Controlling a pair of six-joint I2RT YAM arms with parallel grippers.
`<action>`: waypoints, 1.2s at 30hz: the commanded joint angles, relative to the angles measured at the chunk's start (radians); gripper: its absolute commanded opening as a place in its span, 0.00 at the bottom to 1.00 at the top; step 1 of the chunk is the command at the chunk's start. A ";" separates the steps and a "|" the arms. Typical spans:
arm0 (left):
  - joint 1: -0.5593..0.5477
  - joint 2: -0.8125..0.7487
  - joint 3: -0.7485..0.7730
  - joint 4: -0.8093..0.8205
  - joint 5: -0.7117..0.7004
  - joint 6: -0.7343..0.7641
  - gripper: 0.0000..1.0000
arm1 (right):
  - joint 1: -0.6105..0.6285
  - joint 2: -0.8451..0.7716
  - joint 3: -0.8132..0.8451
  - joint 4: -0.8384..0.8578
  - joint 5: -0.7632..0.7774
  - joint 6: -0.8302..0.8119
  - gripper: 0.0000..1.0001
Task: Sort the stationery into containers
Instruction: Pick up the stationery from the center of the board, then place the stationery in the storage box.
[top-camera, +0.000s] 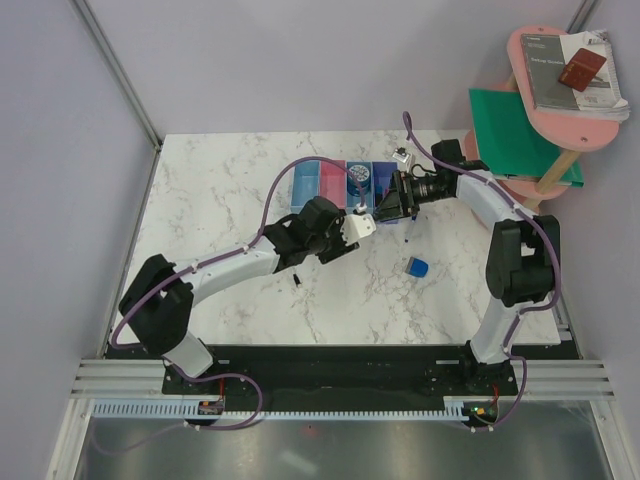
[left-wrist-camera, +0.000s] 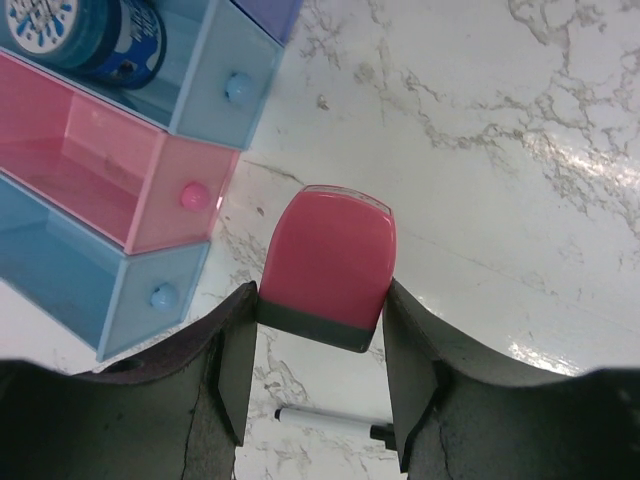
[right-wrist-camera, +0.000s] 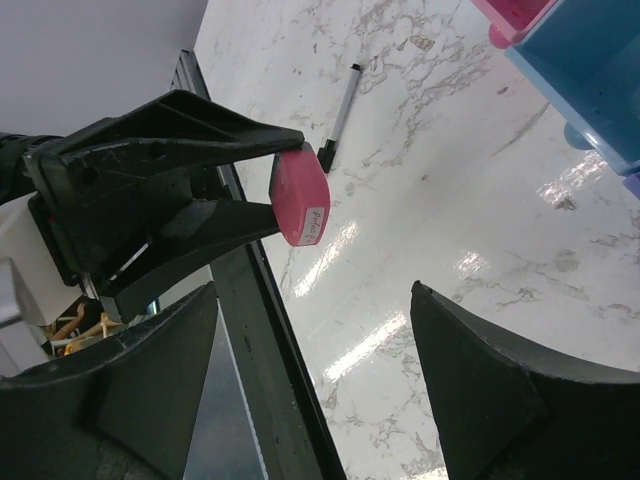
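1. Left gripper (left-wrist-camera: 318, 312) is about half open and clamped on the pink-grey eraser (left-wrist-camera: 330, 255). The grey end sits between the fingers and the pink end sticks out past the tips.
2. Right gripper (right-wrist-camera: 312, 292) is spread wide with nothing in it, facing the left one from close range.
3. Containers (left-wrist-camera: 150, 190) sit ahead of the left gripper and off to its left, drawers open. The pink bin and the nearest light-blue bin look bare, and the next light-blue bin holds a round blue tub (left-wrist-camera: 100, 35).
4. Step in hand, as I read it: handing the eraser to the right gripper. It is near the row but not over it.
5. Next move calls for:
   - bringing the eraser between the right gripper's open fingers
   - releasing it once the right gripper has closed on it
   - meeting the right gripper
6. Left to sort: thin black pen (left-wrist-camera: 320, 418) just behind the left fingers, and a blue block (top-camera: 417, 268) below the right gripper.
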 joint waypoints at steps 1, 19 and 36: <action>-0.006 -0.023 0.077 0.057 -0.024 -0.040 0.02 | 0.009 0.034 0.030 0.010 -0.103 -0.005 0.85; -0.043 0.015 0.168 0.030 -0.016 -0.066 0.02 | 0.101 0.061 0.051 0.009 -0.105 -0.018 0.78; -0.053 0.037 0.156 0.034 -0.032 -0.055 0.16 | 0.103 0.040 0.042 0.009 -0.095 -0.018 0.00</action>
